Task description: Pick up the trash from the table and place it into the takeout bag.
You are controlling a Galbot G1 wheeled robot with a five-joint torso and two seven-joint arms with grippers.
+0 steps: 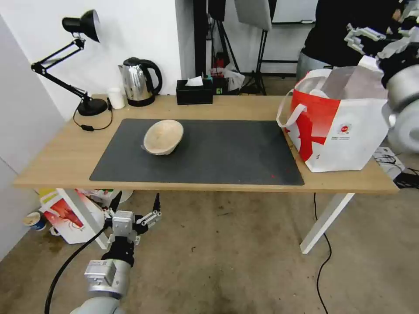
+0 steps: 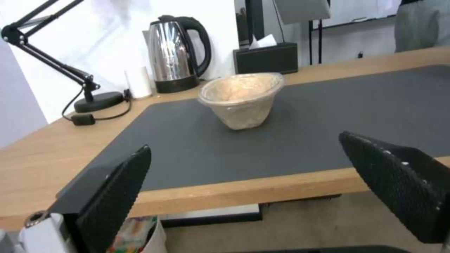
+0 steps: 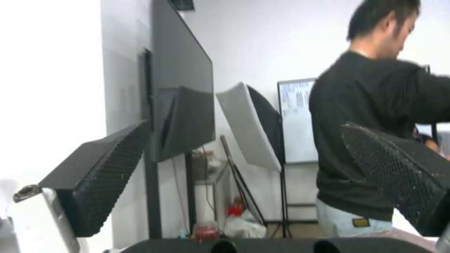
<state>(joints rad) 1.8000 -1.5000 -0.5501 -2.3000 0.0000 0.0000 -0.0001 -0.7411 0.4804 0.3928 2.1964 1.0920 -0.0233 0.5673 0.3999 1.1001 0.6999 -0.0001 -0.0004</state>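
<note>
Table (image 1: 65,152): a long light-wood top on white legs, crossing the middle of the head view, with a large dark grey mat (image 1: 227,152) over its centre.

Beige bowl (image 1: 163,136): the one trash item visible on the table, sitting on the mat at about 10 o'clock from the mat's centre – standing upright on its base, its opening facing up. In the left wrist view the bowl (image 2: 243,98) stands alone on the mat, touched by nothing.

Takeout bag (image 1: 338,126): a red-and-white tote with white loop handles, upright at the table's 3 o'clock end, just off the mat's edge, mouth open and silver lining showing. What lies inside cannot be made out.

Left gripper (image 1: 136,201): held low in front of the table's near edge, at about 7 o'clock from the bowl and well apart from it. Its black fingers (image 2: 117,196) are spread wide with nothing between them.

Right gripper (image 3: 244,175): raised above the bag at the head view's 2 o'clock corner – its fingers (image 3: 103,172) are apart and empty, facing the room beyond.

Behind the bowl: a steel kettle (image 1: 139,82), a desk lamp (image 1: 83,26), a small white cup (image 1: 116,97) and a black tissue box (image 1: 194,90) line the far edge.
</note>
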